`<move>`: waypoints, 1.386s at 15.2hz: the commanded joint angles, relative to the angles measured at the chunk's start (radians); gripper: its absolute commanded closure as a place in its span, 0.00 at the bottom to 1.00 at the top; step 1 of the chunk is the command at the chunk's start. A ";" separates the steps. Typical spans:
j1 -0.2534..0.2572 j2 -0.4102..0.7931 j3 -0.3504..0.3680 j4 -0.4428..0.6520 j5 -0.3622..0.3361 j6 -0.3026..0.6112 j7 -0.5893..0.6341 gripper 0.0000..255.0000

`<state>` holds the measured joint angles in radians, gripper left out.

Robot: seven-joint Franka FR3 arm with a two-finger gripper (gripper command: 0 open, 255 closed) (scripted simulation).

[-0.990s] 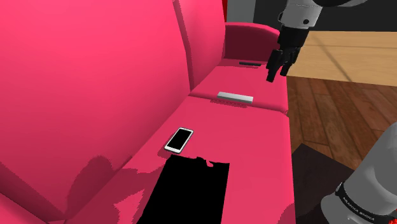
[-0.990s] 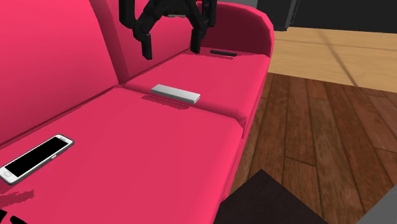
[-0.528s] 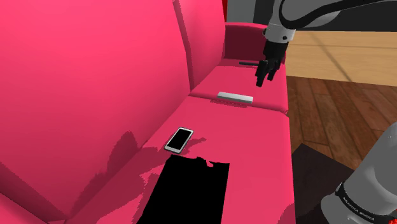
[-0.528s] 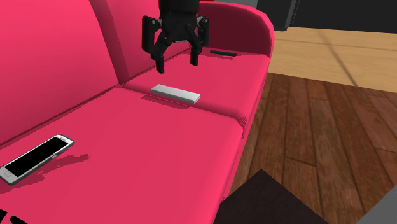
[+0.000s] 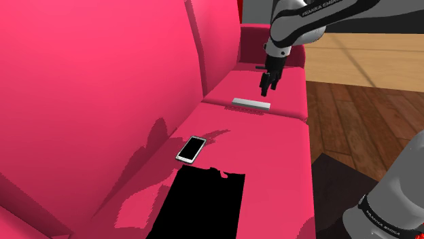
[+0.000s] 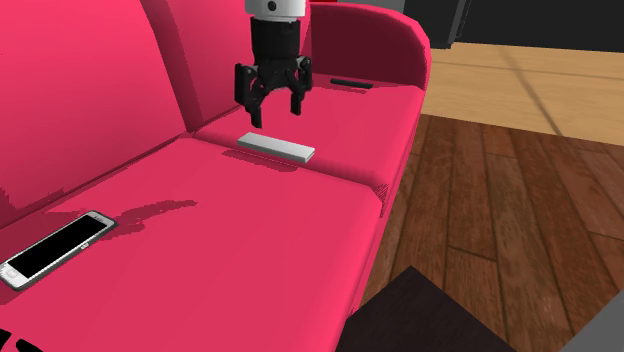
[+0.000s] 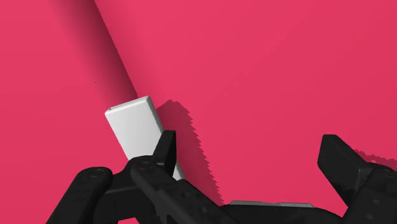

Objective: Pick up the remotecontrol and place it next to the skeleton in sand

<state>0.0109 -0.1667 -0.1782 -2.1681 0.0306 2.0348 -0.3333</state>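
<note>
Pink sofa (image 5: 102, 102), black hand (image 6: 276, 114), brown floor (image 6: 500, 200).

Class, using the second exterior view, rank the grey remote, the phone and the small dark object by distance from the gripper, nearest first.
1. Grey remote, on the sofa directly below the gripper.
2. Small dark object, by the far armrest.
3. Phone, at the view's lower left.

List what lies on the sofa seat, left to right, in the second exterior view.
In order: phone → grey slab → dark bar. The gripper is left out: it hangs over the grey slab.
</note>
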 commanded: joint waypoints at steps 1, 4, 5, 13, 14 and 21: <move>-0.002 0.084 -0.013 0.057 0.010 0.019 -0.045 0.00; -0.009 0.204 -0.024 0.142 0.029 0.043 -0.104 0.00; -0.012 0.244 -0.027 0.174 0.036 0.048 -0.123 0.00; -0.055 0.570 -0.020 0.474 0.083 0.047 -0.252 0.00; -0.055 0.575 -0.019 0.468 0.084 0.059 -0.252 0.00; -0.057 0.614 -0.013 0.434 0.095 0.131 -0.259 0.00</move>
<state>-0.0449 0.4434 -0.1915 -1.7271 0.1242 2.1547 -0.5897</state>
